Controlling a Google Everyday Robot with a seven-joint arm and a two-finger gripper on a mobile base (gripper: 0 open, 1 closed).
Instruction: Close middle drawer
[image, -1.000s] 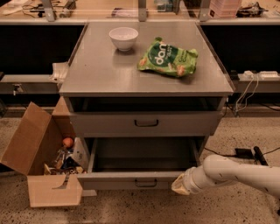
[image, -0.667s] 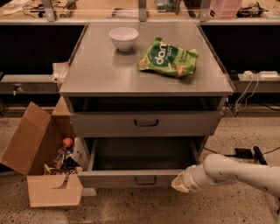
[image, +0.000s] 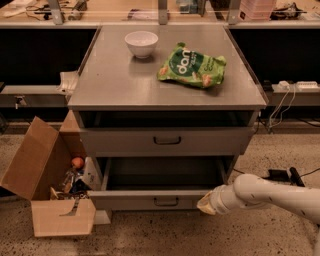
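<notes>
The middle drawer (image: 150, 199) is pulled far out of the grey cabinet, and its dark inside is empty. Its low front panel carries a small dark bar handle (image: 166, 201). My gripper (image: 204, 206), at the end of the white arm (image: 270, 194), comes in from the right. It sits against the right end of that front panel. The top drawer (image: 167, 141) above has a taller front and stands slightly out. The lowest drawer is hidden under the open one.
A white bowl (image: 141, 43) and a green snack bag (image: 192, 66) lie on the cabinet top (image: 115, 85). An open cardboard box (image: 47, 185) with odds and ends stands on the floor at the left. Cables (image: 282, 175) lie at the right.
The middle drawer's front has slid slightly in toward the cabinet, and my gripper has moved with it at the right end.
</notes>
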